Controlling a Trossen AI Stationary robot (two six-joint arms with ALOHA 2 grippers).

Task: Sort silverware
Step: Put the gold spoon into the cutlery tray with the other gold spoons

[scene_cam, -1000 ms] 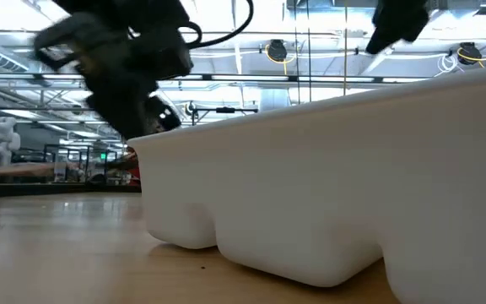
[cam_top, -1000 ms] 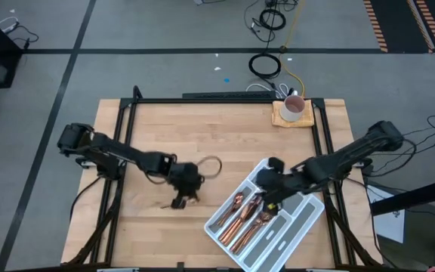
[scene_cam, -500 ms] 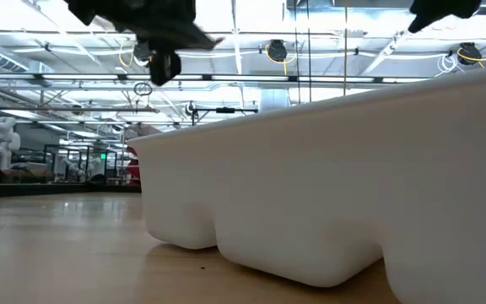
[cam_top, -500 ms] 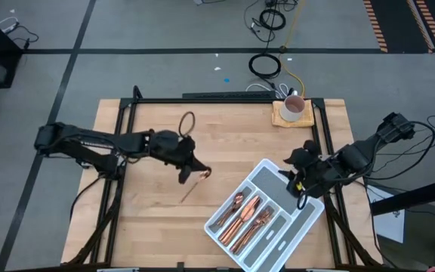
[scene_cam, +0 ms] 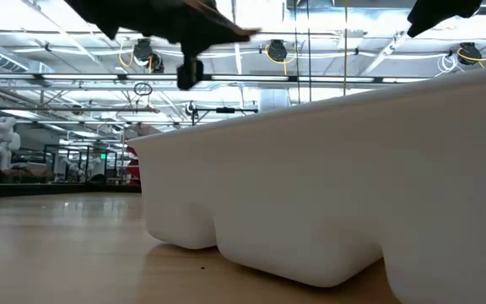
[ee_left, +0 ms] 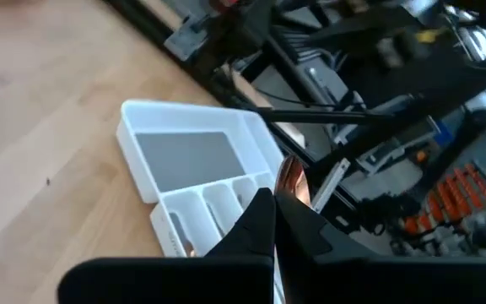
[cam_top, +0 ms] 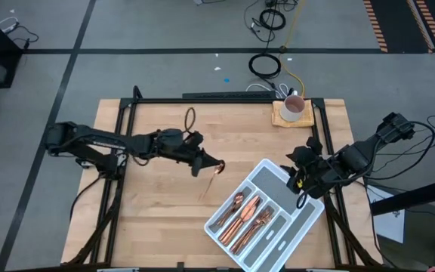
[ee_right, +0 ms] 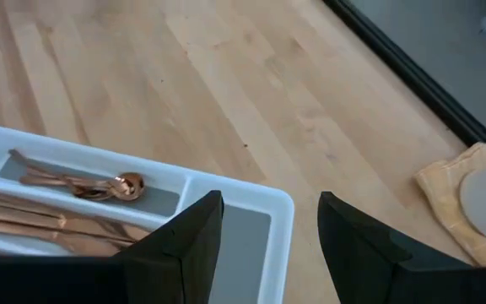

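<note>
The left gripper [cam_top: 206,165] hangs above bare table [cam_top: 149,219], short of the tray [cam_top: 305,217], with its fingers pressed together on a copper spoon [ee_left: 291,180]. In the left wrist view the bowl end sticks out just past the fingertips, and the rest of the piece is hidden between them. In the high view a thin copper line slants down from the gripper toward the tabletop, probably the spoon's handle or its reflection; I cannot tell which.

To do this step well, I judge the arm should carry the spoon on toward the tray, which lies ahead of the gripper and well apart from it, line the handle up with the long slot that already holds spoons, lower close to the floor of that slot, and only then let go, so nothing bounces out.

The right gripper [ee_right: 264,228] waits over the tray's far right edge, fingers spread and empty, with the sorted silverware [ee_right: 66,211] lying in the slots just beyond them
</note>
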